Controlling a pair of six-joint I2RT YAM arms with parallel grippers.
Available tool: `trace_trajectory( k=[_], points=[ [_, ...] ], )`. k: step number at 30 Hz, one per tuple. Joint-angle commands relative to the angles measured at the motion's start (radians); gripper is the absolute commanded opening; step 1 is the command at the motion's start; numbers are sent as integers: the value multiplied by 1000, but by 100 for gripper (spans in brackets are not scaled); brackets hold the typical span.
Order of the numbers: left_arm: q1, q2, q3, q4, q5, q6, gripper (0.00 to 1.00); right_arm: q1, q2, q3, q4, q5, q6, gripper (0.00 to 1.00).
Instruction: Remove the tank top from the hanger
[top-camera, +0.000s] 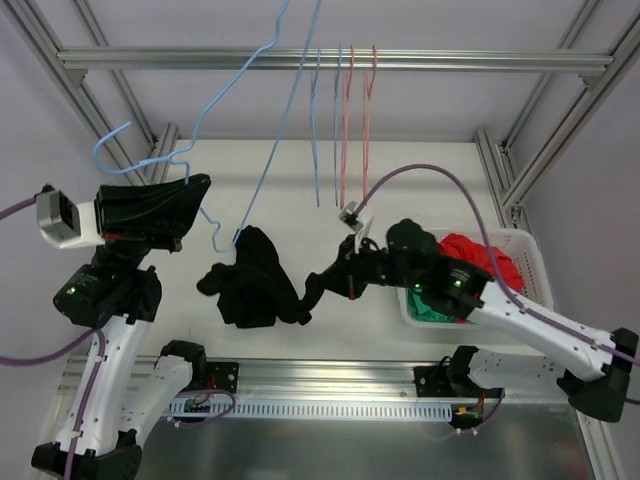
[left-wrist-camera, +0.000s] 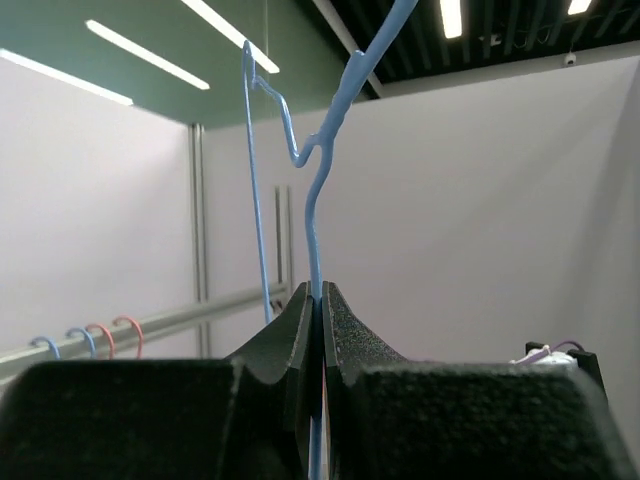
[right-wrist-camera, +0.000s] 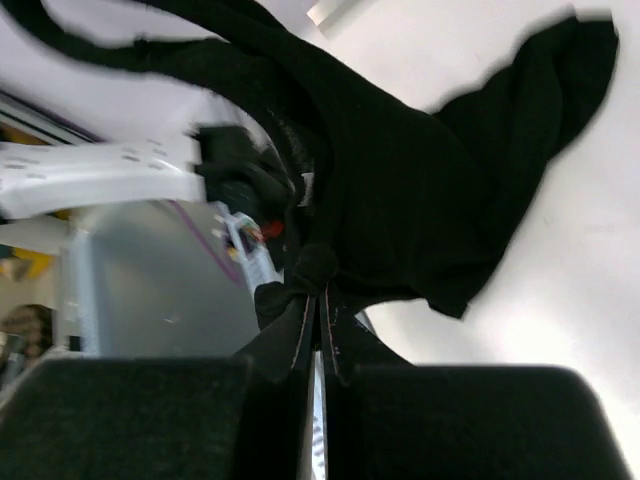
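A black tank top (top-camera: 250, 280) hangs bunched above the table, already off a light blue wire hanger (top-camera: 205, 115). My left gripper (top-camera: 195, 195) is shut on the hanger wire (left-wrist-camera: 318, 235), which rises between its fingers in the left wrist view. My right gripper (top-camera: 318, 288) is shut on a fold of the tank top (right-wrist-camera: 400, 190) and holds it out to the right; the cloth stretches away from its fingertips in the right wrist view.
A white basket (top-camera: 535, 262) with red and green clothes stands at the right. Several blue and pink hangers (top-camera: 342, 130) hang from the metal rail (top-camera: 330, 58) at the back. Frame posts stand at both sides.
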Motion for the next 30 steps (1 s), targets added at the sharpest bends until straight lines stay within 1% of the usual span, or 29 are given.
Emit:
trace_trajectory(
  k=[1, 2, 3, 5, 6, 7, 8, 9, 10, 11, 12, 13, 14, 15, 16, 17, 18, 19, 20, 21, 23, 25, 30],
  points=[
    [-14, -72, -52, 143, -76, 138, 0, 73, 113, 33, -36, 199, -36, 0],
    [-14, -93, -97, 125, -105, 162, 0, 81, 136, 39, -45, 244, -22, 0],
    [-14, -137, -118, 100, -133, 217, 0, 87, 156, 50, -46, 275, -16, 0],
    [-14, -168, -180, 88, -186, 261, 0, 107, 207, 59, -48, 364, 1, 0],
    [-14, -209, -186, 47, -210, 303, 0, 114, 220, 71, -56, 401, 1, 0],
    [-14, -234, -177, -153, -233, 323, 0, 130, 233, 74, -66, 463, -2, 0],
    [-12, -254, -139, -276, -266, 356, 0, 136, 260, 77, -69, 484, -3, 0],
    [-12, -286, -122, -393, -286, 400, 0, 141, 277, 79, -69, 490, 0, 3],
    [-12, -300, -85, -635, -321, 411, 0, 151, 299, 85, -59, 481, -2, 25],
    [-12, -309, -65, -758, -395, 438, 0, 160, 353, 93, -48, 461, -14, 43],
    [-14, -323, -47, -868, -426, 448, 0, 167, 384, 103, -37, 436, -40, 61],
    [-14, -326, -31, -962, -453, 459, 0, 179, 418, 138, -28, 401, -51, 74],
    [-14, -332, -11, -1121, -478, 471, 0, 185, 484, 160, -28, 390, -63, 88],
    [-14, -348, -8, -1183, -518, 472, 0, 191, 519, 183, -30, 372, -95, 99],
    [-14, -357, 4, -1242, -539, 474, 0, 191, 556, 235, -28, 364, -108, 100],
    [-12, -362, 13, -1346, -556, 475, 0, 191, 593, 263, -28, 363, -117, 99],
    [-12, -372, 23, -1394, -584, 482, 0, 190, 669, 292, -30, 346, -129, 100],
    [-12, -374, 50, -1437, -589, 489, 0, 187, 711, 362, -48, 343, -169, 99],
    [-14, -375, 62, -1507, -590, 504, 0, 185, 752, 401, -60, 347, -175, 99],
    [-14, -380, 75, -1537, -589, 512, 0, 178, 836, 439, -80, 352, -192, 99],
    [-14, -382, 121, -1587, -587, 540, 0, 165, 914, 538, -134, 372, -204, 100],
    [-12, -380, 166, -1652, -580, 551, 0, 156, 1002, 576, -145, 379, -207, 99],
    [-14, -371, 225, -1745, -527, 580, 0, 151, 1135, 645, -151, 409, -201, 99]
  ],
)
